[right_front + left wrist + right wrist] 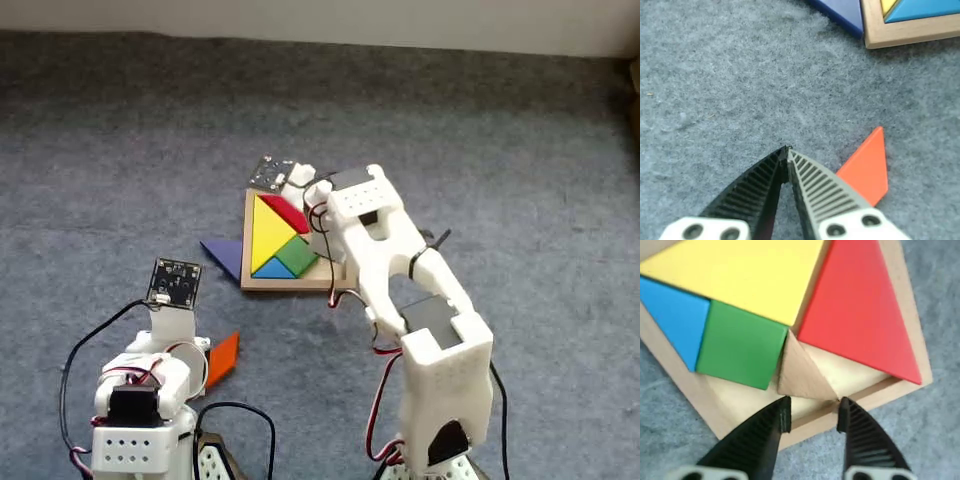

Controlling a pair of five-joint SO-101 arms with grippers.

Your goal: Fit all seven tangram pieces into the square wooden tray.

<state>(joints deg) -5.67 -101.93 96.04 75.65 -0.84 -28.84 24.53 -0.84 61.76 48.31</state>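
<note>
Filling the tray: a yellow triangle (pixel 268 232), a red triangle (pixel 285 212), a green square (pixel 297 256) and a blue triangle (pixel 270 268) lie flat inside the square wooden tray (pixel 290 285), edges meeting.
Wood-coloured triangle: this small piece (pixel 805 375) sits in the tray with one side along the green square and its tip at the corner where yellow, green and red meet. Bare tray floor shows around its other sides.
Tray position: mid-worktop, on the grey carpet-like worktop (pixel 480 150).
Dark blue piece: it lies outside the tray (pixel 222 250), on the worktop against the tray's outer edge on the left arm's side.
Orange piece: it lies on the worktop (pixel 222 358), well apart from the tray and just beside the left gripper.
Right gripper: fingers spread (pixel 812 407), low over the tray rim, one tip at each near corner of the wood-coloured triangle. Whether they press on it cannot be told.
Left gripper: fingers pressed together with nothing between them (pixel 786 152), pointing down at bare worktop with the orange piece close at its side.
</note>
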